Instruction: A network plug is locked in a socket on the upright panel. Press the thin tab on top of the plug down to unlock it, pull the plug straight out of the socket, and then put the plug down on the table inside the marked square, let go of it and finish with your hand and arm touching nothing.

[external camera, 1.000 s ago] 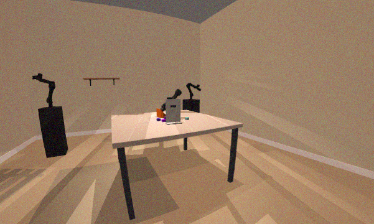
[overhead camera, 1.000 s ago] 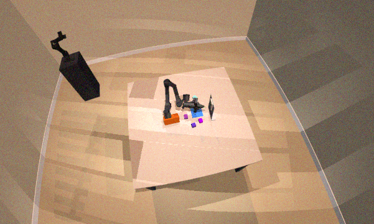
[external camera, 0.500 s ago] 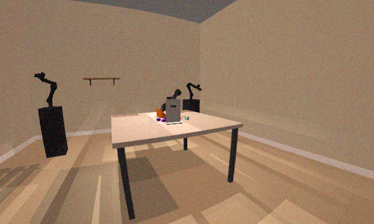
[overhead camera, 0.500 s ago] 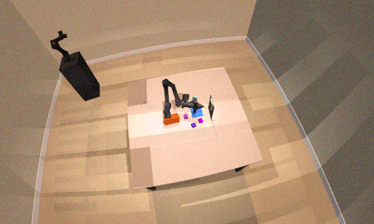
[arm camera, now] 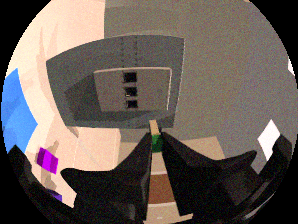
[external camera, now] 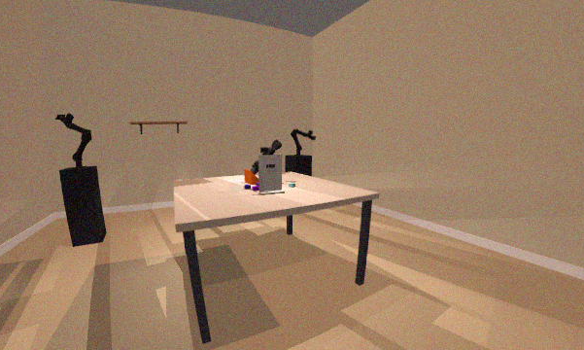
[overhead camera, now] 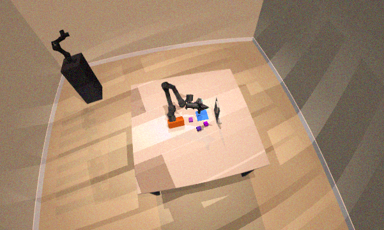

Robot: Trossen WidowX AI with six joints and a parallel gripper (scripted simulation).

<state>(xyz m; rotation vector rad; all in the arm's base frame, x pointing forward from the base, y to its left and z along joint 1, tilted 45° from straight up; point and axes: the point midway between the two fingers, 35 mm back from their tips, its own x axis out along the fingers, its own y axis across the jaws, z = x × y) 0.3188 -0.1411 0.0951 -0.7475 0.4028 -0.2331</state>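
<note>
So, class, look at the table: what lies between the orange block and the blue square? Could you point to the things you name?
In the top view, one small purple cube (overhead camera: pixel 190 119) lies between the orange block (overhead camera: pixel 176 122) (external camera: pixel 250 177) and the blue square (overhead camera: pixel 202 116) (arm camera: pixel 16 110), apart from both.

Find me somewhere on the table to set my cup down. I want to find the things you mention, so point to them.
In the top view, there's room between the indigo cube (overhead camera: pixel 199 128) (external camera: pixel 247 187) and the table's (overhead camera: pixel 211 166) (external camera: pixel 214 209) lower edge, and right of the upright panel (overhead camera: pixel 216 110) (external camera: pixel 270 180) (arm camera: pixel 175 60). It's crowded around the blue square (overhead camera: pixel 203 117) (arm camera: pixel 15 107).
</note>
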